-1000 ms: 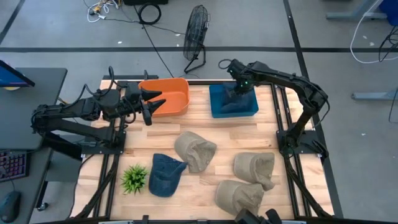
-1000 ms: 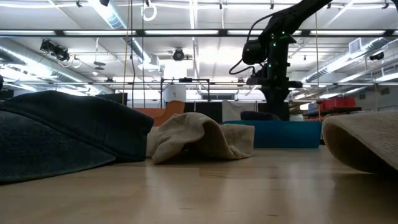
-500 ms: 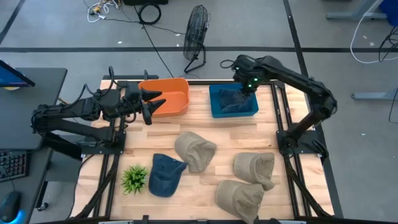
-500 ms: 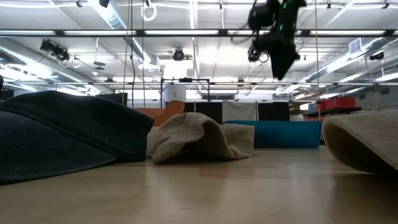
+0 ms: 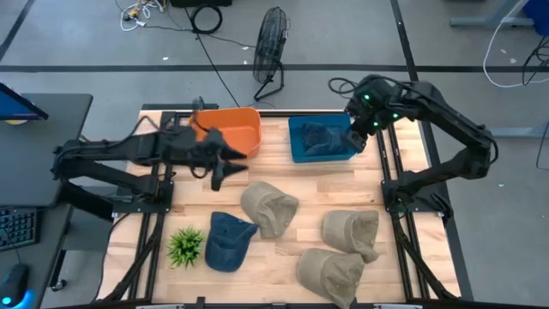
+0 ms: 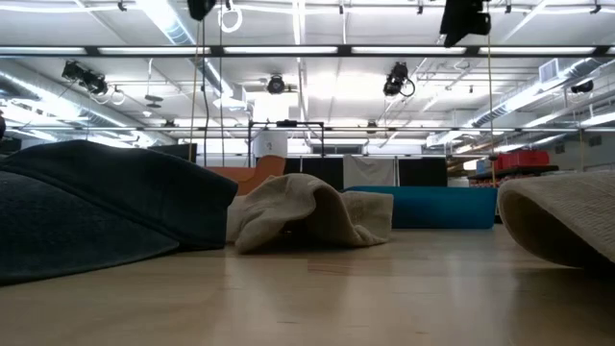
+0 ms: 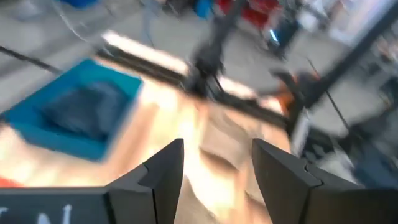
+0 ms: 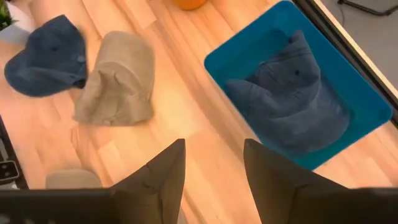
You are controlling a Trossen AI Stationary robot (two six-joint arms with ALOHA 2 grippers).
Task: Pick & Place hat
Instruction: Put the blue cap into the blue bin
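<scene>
A dark blue hat (image 5: 321,137) lies inside the blue bin (image 5: 296,153) at the far side of the table; it also shows in the right wrist view (image 8: 292,102). My right gripper (image 5: 355,139) is open and empty, high above the bin's right edge (image 8: 214,180). My left gripper (image 5: 230,161) is open and empty, just near of the orange bin (image 5: 233,133); its wrist view (image 7: 214,180) is blurred. Another blue cap (image 5: 229,242) and three tan hats (image 5: 268,206) (image 5: 350,230) (image 5: 330,270) lie on the table.
A small green plant (image 5: 184,246) stands at the near left. The orange bin stands left of the blue bin along the far edge. Bare wood shows between the bins and the hats (image 5: 326,184). A fan (image 5: 268,51) stands on the floor beyond the table.
My right gripper has risen out of the blue bin and gone toward the table's right edge; the dark blue hat stays in the bin. My left gripper has swung from beside the orange bin toward the table's right and near side.
</scene>
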